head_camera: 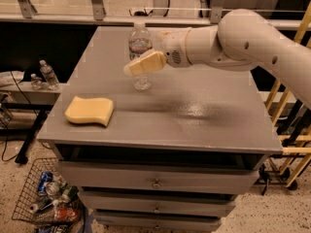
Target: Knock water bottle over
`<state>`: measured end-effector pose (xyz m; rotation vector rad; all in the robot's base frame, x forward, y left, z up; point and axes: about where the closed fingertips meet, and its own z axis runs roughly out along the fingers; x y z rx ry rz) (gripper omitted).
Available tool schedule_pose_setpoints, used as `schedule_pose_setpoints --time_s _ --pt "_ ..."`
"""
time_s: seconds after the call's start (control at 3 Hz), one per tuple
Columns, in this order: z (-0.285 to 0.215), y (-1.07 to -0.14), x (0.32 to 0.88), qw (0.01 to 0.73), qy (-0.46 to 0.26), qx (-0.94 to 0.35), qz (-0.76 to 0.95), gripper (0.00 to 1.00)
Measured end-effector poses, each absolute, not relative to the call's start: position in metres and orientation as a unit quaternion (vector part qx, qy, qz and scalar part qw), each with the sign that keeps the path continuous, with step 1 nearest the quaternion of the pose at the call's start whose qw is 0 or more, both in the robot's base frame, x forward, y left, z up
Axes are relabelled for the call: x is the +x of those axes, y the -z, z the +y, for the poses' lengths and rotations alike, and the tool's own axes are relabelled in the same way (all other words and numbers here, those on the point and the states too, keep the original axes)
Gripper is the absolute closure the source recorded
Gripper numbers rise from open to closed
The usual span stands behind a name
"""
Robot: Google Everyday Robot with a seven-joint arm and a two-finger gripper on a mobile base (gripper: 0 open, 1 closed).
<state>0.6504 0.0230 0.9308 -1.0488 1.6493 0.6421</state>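
We log the water bottle (pixel 140 43) upright in the tabletop's far half, left of centre, not yet toppled; the gripper (pixel 132 68) crosses its mid-height, contact uncertain, open or closed we cannot tell, so the knock remains.

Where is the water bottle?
In the camera view the water bottle stands on the grey table, behind the yellow sponge; the gripper overlaps its middle.
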Motion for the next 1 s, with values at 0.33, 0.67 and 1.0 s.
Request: schedule_pose_setpoints --time_s 0.33,0.67,1.0 --pt "0.040 -0.926 0.655 0.521 -0.281 -0.436 0.677 0.16" --pt "0.040 -0.923 0.659 0.523 -0.282 -0.435 0.677 0.39" --pt "0.025 -0.926 0.664 0.527 -0.271 -0.434 0.678 0.63"
